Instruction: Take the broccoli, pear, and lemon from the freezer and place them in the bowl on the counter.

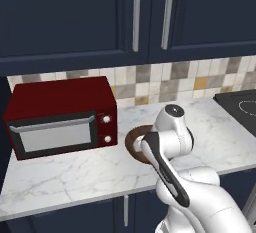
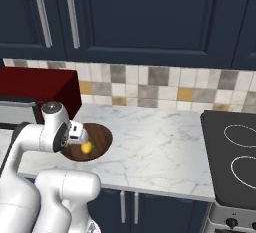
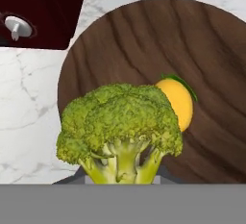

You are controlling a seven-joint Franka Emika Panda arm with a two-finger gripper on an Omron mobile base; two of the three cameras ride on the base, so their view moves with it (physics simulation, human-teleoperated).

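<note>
My gripper (image 2: 83, 137) is shut on the broccoli (image 3: 120, 127), a bumpy green floret whose pale stem sits between the fingertips. It hangs just above the near edge of the dark brown wooden bowl (image 3: 144, 45). The yellow lemon (image 3: 178, 102) with its green tip lies inside the bowl (image 2: 99, 138), partly behind the broccoli, and shows as the lemon (image 2: 87, 148) from the right base. The bowl (image 1: 133, 145) stands on the white marble counter (image 2: 160, 142), half hidden by my arm. The pear and the freezer are out of view.
A dark red microwave (image 1: 60, 117) stands on the counter just left of the bowl, its knob (image 3: 15, 27) close to the rim. A black cooktop (image 2: 235, 152) lies at the right. Navy wall cabinets (image 1: 135, 17) hang above the tiled backsplash.
</note>
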